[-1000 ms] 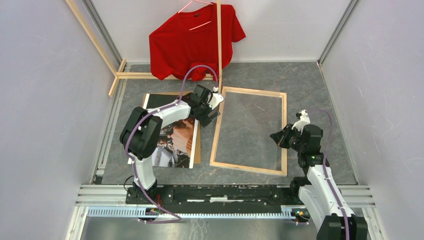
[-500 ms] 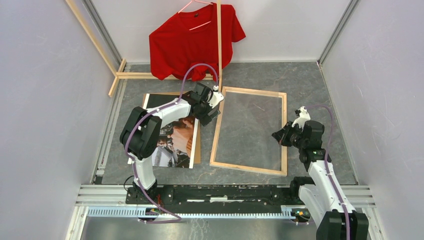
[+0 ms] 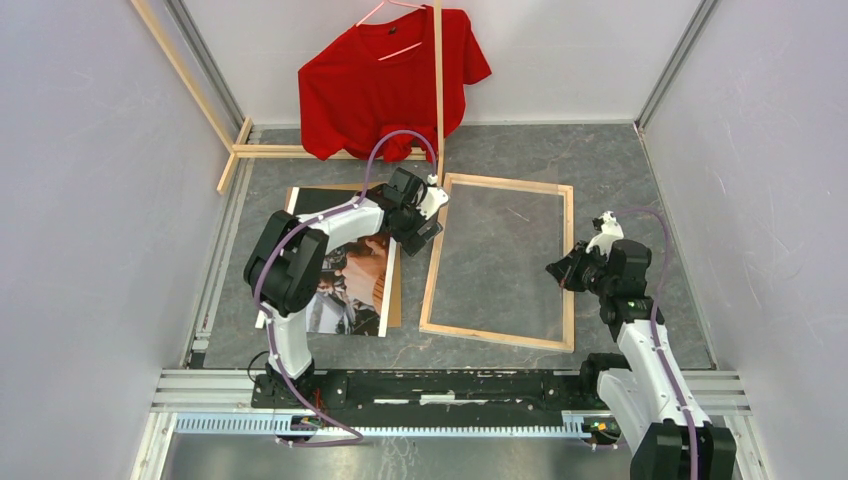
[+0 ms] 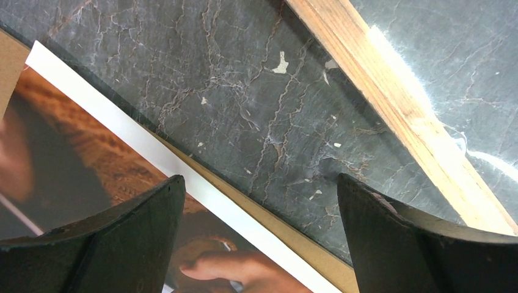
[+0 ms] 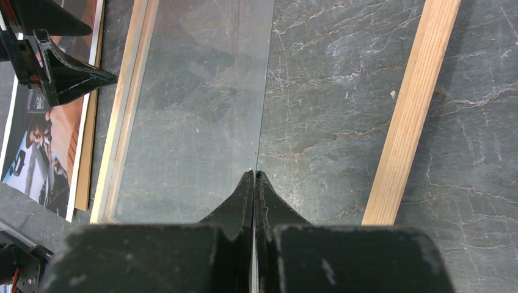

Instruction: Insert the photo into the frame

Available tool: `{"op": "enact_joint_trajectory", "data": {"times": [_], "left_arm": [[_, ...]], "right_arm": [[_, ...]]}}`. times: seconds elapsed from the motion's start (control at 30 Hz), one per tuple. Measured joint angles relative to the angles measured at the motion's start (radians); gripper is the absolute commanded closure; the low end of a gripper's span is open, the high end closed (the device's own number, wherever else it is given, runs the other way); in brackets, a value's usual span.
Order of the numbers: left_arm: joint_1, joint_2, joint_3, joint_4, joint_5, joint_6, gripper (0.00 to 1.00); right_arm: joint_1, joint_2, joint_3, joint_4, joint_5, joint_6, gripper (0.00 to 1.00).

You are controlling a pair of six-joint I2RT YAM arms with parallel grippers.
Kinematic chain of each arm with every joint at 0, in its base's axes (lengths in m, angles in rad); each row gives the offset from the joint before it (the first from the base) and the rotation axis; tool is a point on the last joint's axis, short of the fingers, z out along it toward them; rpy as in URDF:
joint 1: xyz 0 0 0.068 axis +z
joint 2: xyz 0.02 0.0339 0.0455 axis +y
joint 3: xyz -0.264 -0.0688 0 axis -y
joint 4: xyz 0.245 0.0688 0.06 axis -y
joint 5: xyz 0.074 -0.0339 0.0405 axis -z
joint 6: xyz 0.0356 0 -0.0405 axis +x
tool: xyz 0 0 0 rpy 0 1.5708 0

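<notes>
Top view: photo (image 3: 345,290) lay face up on a cardboard sheet (image 3: 394,295), left of the frame (image 3: 497,335) and just beside it, not yet in it. Frame lay flat on the table (image 3: 610,170), bare wood up. Left gripper (image 3: 428,212) hung over the gap between photo and frame. Right gripper (image 3: 556,270) was at the frame's right rail.

Left wrist: left gripper (image 4: 256,183) was spread wide and held nothing. Below it were the photo's white border (image 4: 122,131), the cardboard edge (image 4: 293,244), bare table (image 4: 244,91) and the frame rail (image 4: 379,79).

Right wrist: right gripper (image 5: 255,174) was closed tight, and it looked pinched on the thin edge of a clear pane (image 5: 195,110). The pane stopped short of the right rail (image 5: 409,110). Photo (image 5: 43,140) showed at far left.

Step, judged: the right arm was handling the pane and the left was set up to take the photo. The next move calls for the left to drop onto the photo's near edge, catch the paper only and not the cardboard, then carry it over the rail.
</notes>
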Motion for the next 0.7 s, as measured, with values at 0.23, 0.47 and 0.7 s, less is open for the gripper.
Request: {"op": "enact_joint_trajectory", "data": {"times": [0.23, 0.47, 0.7], "left_arm": [[0.000, 0.000, 0.000, 0.000, 0.000, -0.006, 0.00], [0.000, 0.001, 0.000, 0.000, 0.001, -0.012, 0.00], [0.001, 0.001, 0.000, 0.000, 0.028, -0.021, 0.00]], "right_arm": [[-0.011, -0.005, 0.000, 0.000, 0.000, 0.000, 1.00], [-0.018, -0.016, 0.000, 0.008, 0.000, 0.008, 1.00], [-0.023, -0.034, -0.010, 0.056, 0.000, 0.036, 1.00]]}}
